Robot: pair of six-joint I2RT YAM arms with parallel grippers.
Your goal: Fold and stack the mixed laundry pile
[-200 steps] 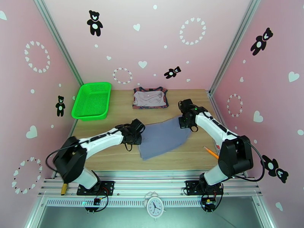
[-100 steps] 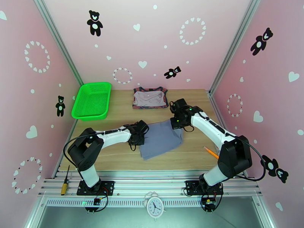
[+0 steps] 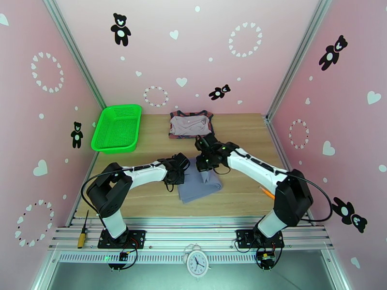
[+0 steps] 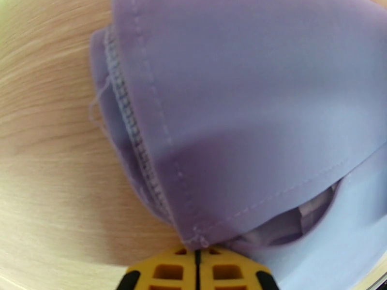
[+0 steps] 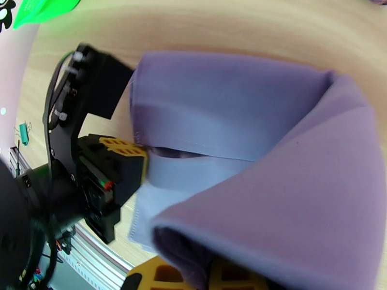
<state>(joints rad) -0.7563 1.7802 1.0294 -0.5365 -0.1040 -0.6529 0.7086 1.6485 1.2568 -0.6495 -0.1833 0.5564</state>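
Grey-lavender shirt point(image 3: 200, 187) pinched at two edges, centre of the surface point(image 3: 155, 199).
The left end effector point(image 4: 197, 267) is clamped on the shirt's 9 o'clock hem (jaws pressed together); the right end effector point(image 5: 198, 276) is closed on a lifted fold at its 12 o'clock side, cloth doubled over.

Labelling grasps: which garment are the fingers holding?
The grey-lavender shirt mid-table, pinched by left fingers and right fingers; the mauve-beige piece and red top lie stacked, untouched.

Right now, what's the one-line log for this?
left tool: shut on grey-lavender shirt | right tool: shut on same shirt | fold: doubled over
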